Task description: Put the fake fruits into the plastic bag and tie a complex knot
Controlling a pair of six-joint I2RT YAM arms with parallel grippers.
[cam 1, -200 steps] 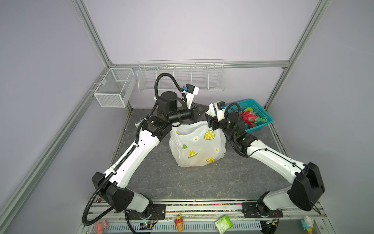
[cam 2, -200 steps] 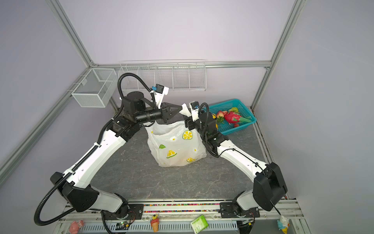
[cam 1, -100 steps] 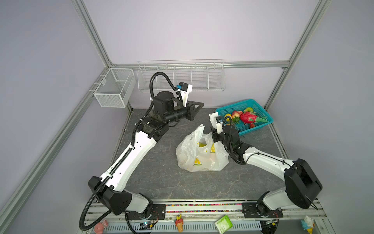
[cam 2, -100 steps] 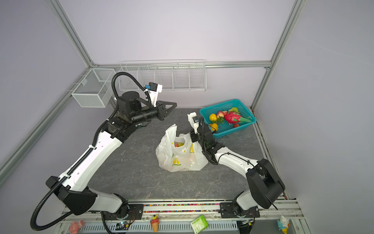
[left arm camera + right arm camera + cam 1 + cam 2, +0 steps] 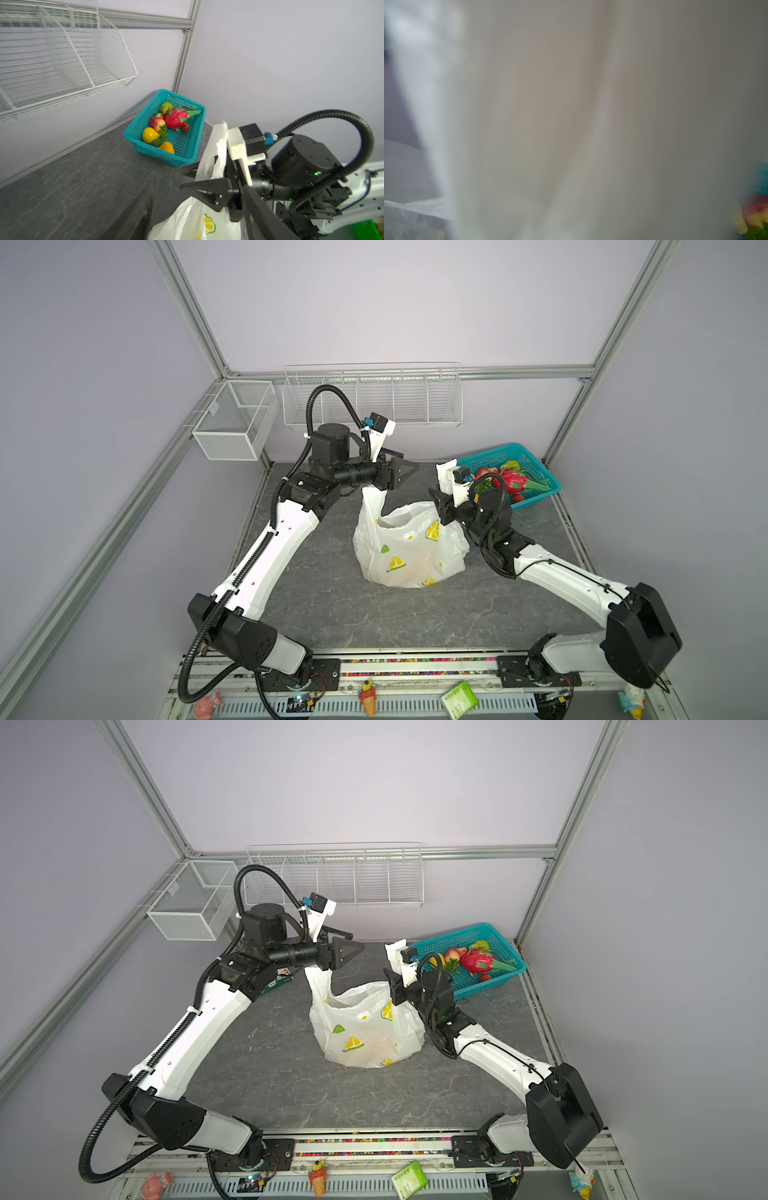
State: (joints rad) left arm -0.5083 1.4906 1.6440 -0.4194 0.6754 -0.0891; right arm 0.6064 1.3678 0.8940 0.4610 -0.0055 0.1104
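Note:
The plastic bag [image 5: 409,549] [image 5: 365,1027] stands mid-table with its mouth gaping, and an orange tint shows through its wall. My right gripper [image 5: 436,502] [image 5: 187,176] is shut on the bag's right handle [image 5: 216,149], which sticks up past its fingers. White plastic [image 5: 571,114] fills the right wrist view. My left gripper [image 5: 409,462] [image 5: 197,187] hovers open above the upright left handle [image 5: 372,499]. Fake fruits lie in the teal basket [image 5: 536,466], among them a pink dragon fruit [image 5: 176,118] and a yellow fruit [image 5: 149,135]. No knot is in view.
White wire baskets hang on the back wall [image 5: 372,398] and at the left corner [image 5: 232,423]. A green box [image 5: 459,699] and ice-cream figurines [image 5: 368,697] sit by the front rail. Another green box [image 5: 282,979] lies behind my left arm.
My left gripper has opened and let go of the left handle. The bag slumped half a second ago. It now stands taller, with my right gripper closed on the right handle and raised.

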